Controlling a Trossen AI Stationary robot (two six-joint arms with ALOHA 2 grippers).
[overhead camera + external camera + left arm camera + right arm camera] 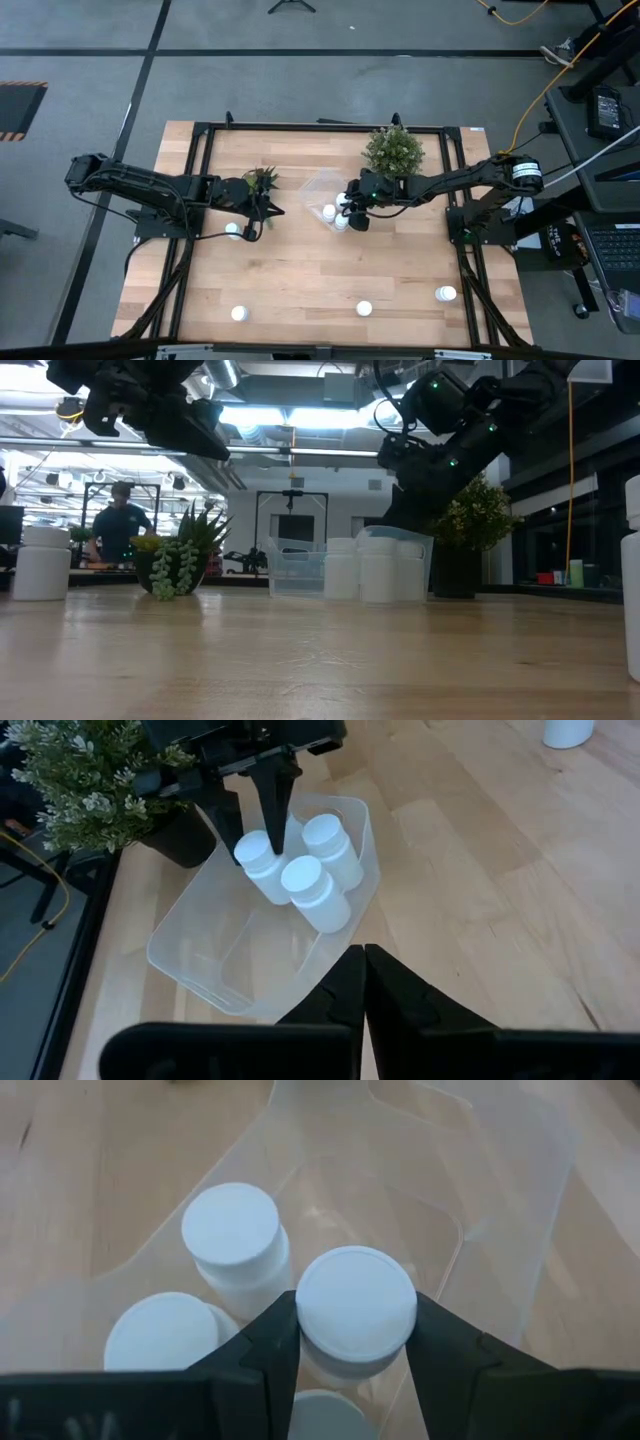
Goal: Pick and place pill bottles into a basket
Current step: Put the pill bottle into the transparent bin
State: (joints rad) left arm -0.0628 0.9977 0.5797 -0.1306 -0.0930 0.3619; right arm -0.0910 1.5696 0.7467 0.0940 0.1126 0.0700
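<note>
**Right gripper holds a bottle over the basket**

High view: the clear basket sits at table centre; four white pill bottles stand loose, one at 9 o'clock of it, three along the near edge.

Left wrist view: three white-capped bottles stand inside; the left gripper is closed, empty.

Right wrist view: the right gripper clamps a fourth bottle.

You see two dark, matte, jointed arms, left and right. Small green lights glow on the right one. Its black wedge-shaped fingers look smooth.
</note>
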